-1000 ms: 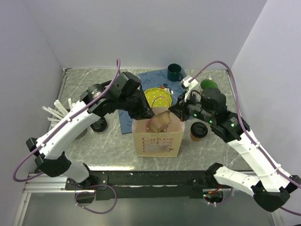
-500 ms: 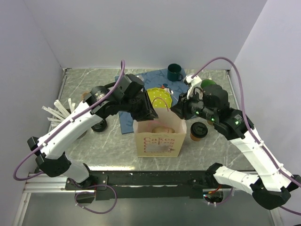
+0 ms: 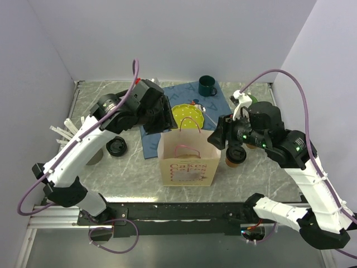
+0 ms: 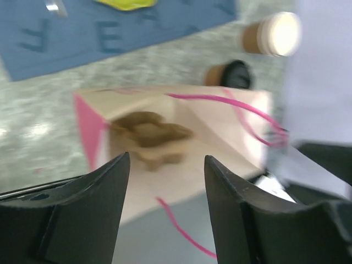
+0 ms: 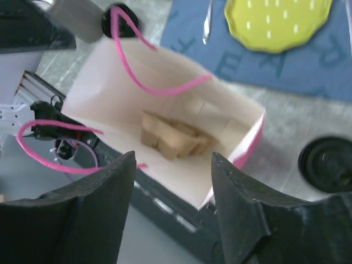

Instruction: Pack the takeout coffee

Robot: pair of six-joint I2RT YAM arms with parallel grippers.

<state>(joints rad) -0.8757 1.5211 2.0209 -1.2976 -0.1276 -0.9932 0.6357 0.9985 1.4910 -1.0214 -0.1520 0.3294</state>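
Pink-trimmed paper made up the bag (image 3: 188, 159), which stood open on the grey marbled table (image 3: 128, 167). Both arms bent inward over it. The left hand (image 4: 165, 203) hung above the bag's rear left corner and the right hand (image 5: 170, 203) above its right rim. Each hand had its fingers spread apart and held nothing. The takeout coffee (image 3: 236, 156) stood upright just right of the bag, under the right arm. Behind the bag lay a blue mat (image 3: 149, 142) carrying a yellow plate (image 3: 187, 113), with plain pale walls around.

left claw (image 4: 166, 158), right claw (image 5: 173, 157) drawn back from bag (image 3: 187, 164); cup carrier dropped inside
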